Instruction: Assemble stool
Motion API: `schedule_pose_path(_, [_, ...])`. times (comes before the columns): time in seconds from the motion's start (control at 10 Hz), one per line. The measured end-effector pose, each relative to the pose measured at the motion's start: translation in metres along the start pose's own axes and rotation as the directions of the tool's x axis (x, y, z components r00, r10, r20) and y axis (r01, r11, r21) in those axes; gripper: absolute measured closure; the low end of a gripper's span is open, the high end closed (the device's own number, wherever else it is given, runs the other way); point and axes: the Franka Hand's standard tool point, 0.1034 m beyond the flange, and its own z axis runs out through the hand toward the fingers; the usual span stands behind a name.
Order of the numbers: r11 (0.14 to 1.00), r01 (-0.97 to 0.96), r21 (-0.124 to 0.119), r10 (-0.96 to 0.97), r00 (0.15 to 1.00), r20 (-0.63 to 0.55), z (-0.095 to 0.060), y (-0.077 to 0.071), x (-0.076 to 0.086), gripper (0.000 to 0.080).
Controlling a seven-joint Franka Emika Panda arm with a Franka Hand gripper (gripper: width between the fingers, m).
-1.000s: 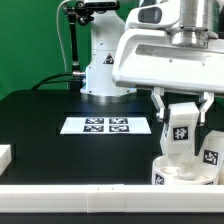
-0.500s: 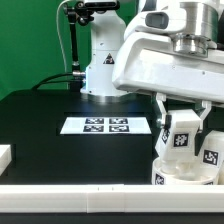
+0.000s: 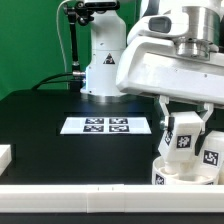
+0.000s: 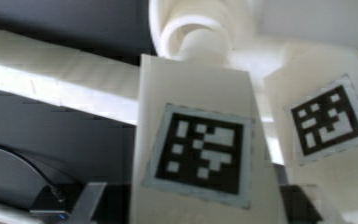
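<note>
Low on the exterior view's right, the gripper [image 3: 184, 120] pinches a tagged leg block [image 3: 183, 138] at a tilt just over the seat disc [image 3: 172, 174], beside a second leg [image 3: 211, 152] standing in it. Seen from the wrist view, the block sits square between the fingers [image 4: 87, 200]. I judge it should go down straight, set plumb and clear of that neighbour

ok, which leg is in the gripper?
The leg on the exterior view's left of the pair: it sits between the gripper fingers; the other leg stands ungripped beside it.
</note>
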Motion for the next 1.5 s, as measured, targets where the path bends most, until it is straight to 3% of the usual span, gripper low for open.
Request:
schedule_pose_path(0.6, [1.000, 0.002, -0.007, -0.002, 1.000, -0.002, 0.003, 0.007, -0.003, 0.0472])
schedule_pose_path(1.5, [1.000, 0.015, -0.008, -0.015, 1.000, 0.017, 0.011, 0.001, -0.014, 0.0472])
